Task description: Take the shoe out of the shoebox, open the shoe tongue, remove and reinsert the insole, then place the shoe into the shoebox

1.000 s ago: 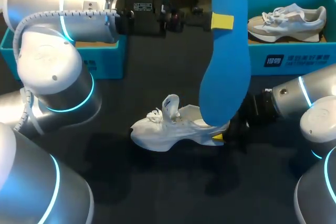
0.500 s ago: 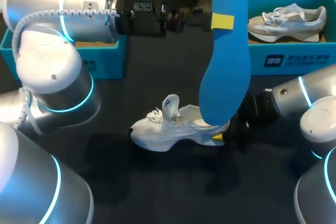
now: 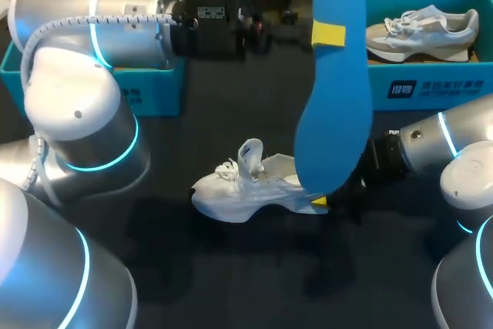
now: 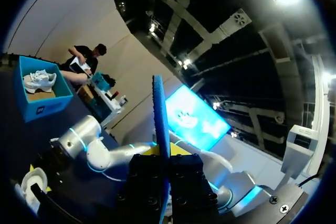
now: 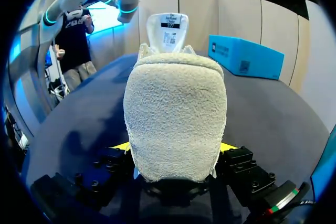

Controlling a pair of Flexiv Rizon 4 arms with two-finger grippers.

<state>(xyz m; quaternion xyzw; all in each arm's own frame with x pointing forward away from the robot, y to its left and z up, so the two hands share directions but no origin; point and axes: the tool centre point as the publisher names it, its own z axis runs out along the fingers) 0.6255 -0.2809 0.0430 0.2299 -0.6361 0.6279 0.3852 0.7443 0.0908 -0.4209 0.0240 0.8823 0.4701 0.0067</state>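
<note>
Two robot arms are working over a dark table (image 3: 231, 267). Reaching in from the upper left of the frame, the left arm is stretching across the top, and its left gripper (image 3: 326, 34) is clamping a blue insole (image 3: 333, 113) near one end. The insole is hanging upright in the air right of centre, with its lower end just above the heel of a white sneaker (image 3: 254, 186). In the left wrist view the insole (image 4: 161, 119) is showing edge-on, pinched between the closed jaws of that gripper (image 4: 165, 182). The sneaker is standing on the table at the centre of the frame, toe pointing left, its tongue (image 3: 250, 156) sticking up. From the right edge, the right gripper (image 3: 327, 199) is gripping the sneaker's heel. In the right wrist view the padded heel (image 5: 176, 119) is filling the space between the yellow tips, both pressing against it, with the tongue (image 5: 167, 30) rising beyond. At upper right a blue shoebox (image 3: 431, 86) is holding a second sneaker (image 3: 420, 32). Another blue shoebox (image 3: 154, 86) is sitting at upper left, partly behind the left arm.
</note>
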